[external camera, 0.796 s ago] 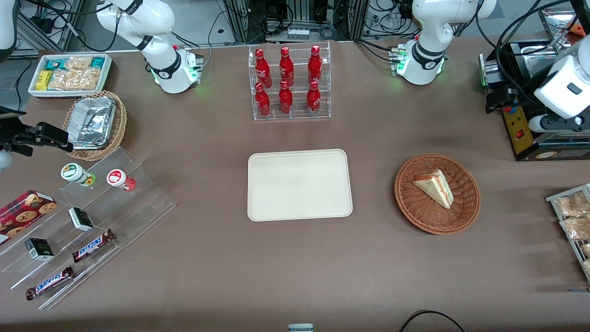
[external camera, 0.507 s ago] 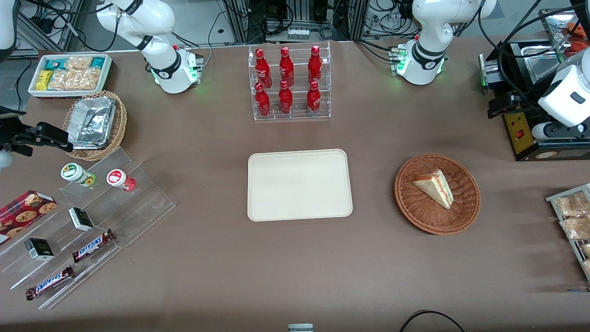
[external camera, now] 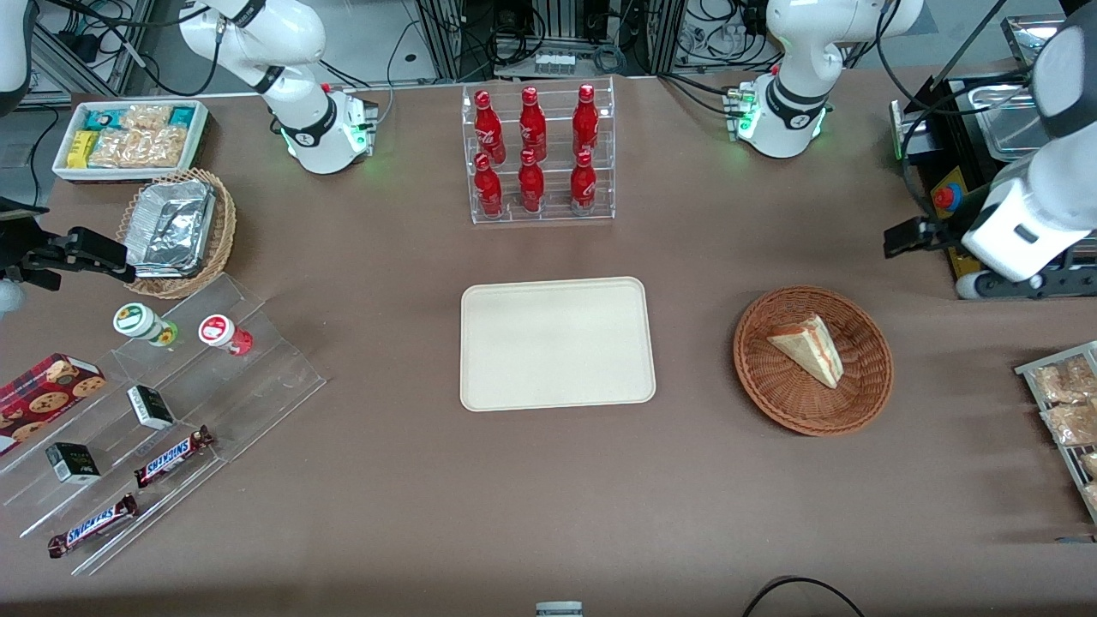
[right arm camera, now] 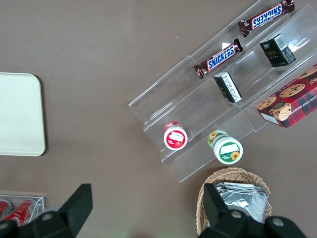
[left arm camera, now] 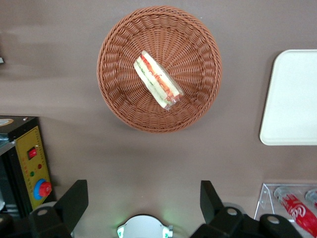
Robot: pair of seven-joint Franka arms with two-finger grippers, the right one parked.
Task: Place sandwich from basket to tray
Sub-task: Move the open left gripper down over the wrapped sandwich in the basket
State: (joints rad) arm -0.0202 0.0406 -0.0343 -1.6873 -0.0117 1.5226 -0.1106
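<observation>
The sandwich (external camera: 810, 350) (left arm camera: 158, 80), a pale bread wedge with orange-red and green filling, lies in the round reddish-brown wicker basket (external camera: 771, 403) (left arm camera: 114, 99). The cream-beige tray (external camera: 557, 343) (left arm camera: 292, 99) (right arm camera: 20, 114) lies flat at the table's middle, beside the basket, with nothing on it. My left gripper (external camera: 908, 237) (left arm camera: 143, 201) hangs high above the table, farther from the front camera than the basket and toward the working arm's end. Its fingers (left arm camera: 74, 203) are spread wide open with nothing between them.
A black control box (external camera: 956, 240) (left arm camera: 32, 163) with a red button stands beside the gripper. A clear rack of red bottles (external camera: 538, 154) stands farther back than the tray. A wire rack of snack packets (external camera: 1063, 411) lies at the working arm's table end.
The left arm has swung in from the table's end toward the basket, bringing the open gripper nearer to it. The sandwich, basket and tray have not moved.
</observation>
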